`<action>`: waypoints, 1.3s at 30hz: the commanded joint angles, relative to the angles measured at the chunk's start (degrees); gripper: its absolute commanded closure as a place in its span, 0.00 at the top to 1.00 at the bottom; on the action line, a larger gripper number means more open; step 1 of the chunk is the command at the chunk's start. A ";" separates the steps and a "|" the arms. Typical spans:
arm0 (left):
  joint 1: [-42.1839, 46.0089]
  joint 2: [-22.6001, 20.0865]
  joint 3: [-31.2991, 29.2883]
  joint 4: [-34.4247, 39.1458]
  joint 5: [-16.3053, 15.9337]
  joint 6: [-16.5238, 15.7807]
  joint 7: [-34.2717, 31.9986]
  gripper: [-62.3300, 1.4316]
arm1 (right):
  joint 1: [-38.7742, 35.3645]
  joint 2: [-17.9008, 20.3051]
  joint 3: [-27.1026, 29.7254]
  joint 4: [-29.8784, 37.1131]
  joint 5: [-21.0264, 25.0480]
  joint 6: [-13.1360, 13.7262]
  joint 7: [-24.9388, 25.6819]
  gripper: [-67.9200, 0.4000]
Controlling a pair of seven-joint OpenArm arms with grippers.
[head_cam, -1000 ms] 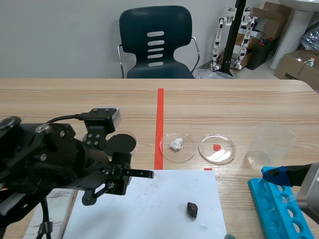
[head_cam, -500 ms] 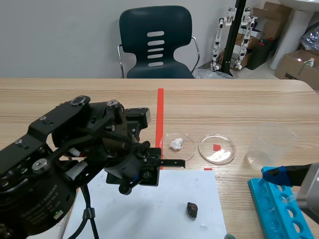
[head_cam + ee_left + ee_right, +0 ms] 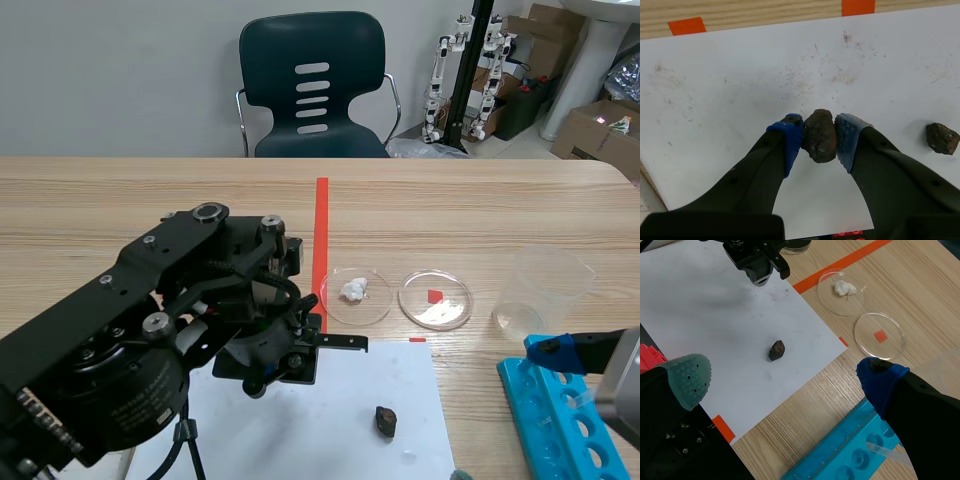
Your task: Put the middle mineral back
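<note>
Left wrist view: my left gripper is pinched on a dark mineral, gripped by its sides between the two blue pads over the white sheet. The stone is lumpy and the hold narrow, so I judge it could twist or slip free on the way down to the white sheet. It would then land near the second dark mineral and get confused with it. My right gripper is spread wide, holding nothing.
</note>
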 commanded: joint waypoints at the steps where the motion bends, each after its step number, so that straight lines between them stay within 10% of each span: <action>1: -0.48 0.68 0.20 0.20 0.37 -0.02 -0.07 0.22 | 0.37 0.00 0.13 1.14 0.68 -0.22 0.81 0.90; 19: -1.09 1.14 0.20 -3.85 1.64 -0.20 -0.13 0.25 | 0.37 0.00 0.13 1.14 0.68 -0.22 0.81 0.90; 27: -1.09 1.11 0.20 -3.85 1.64 -0.17 -0.28 0.53 | 0.37 0.00 0.13 1.14 0.68 -0.22 0.81 0.90; 34: -1.07 0.92 0.20 -3.82 1.62 -0.17 -0.31 0.97 | 0.37 0.00 0.13 1.14 0.68 -0.22 0.81 0.90; 39: -0.66 -0.50 0.20 -2.56 1.46 -0.15 -0.28 1.00 | 0.37 0.00 0.13 1.14 0.68 -0.22 0.81 0.90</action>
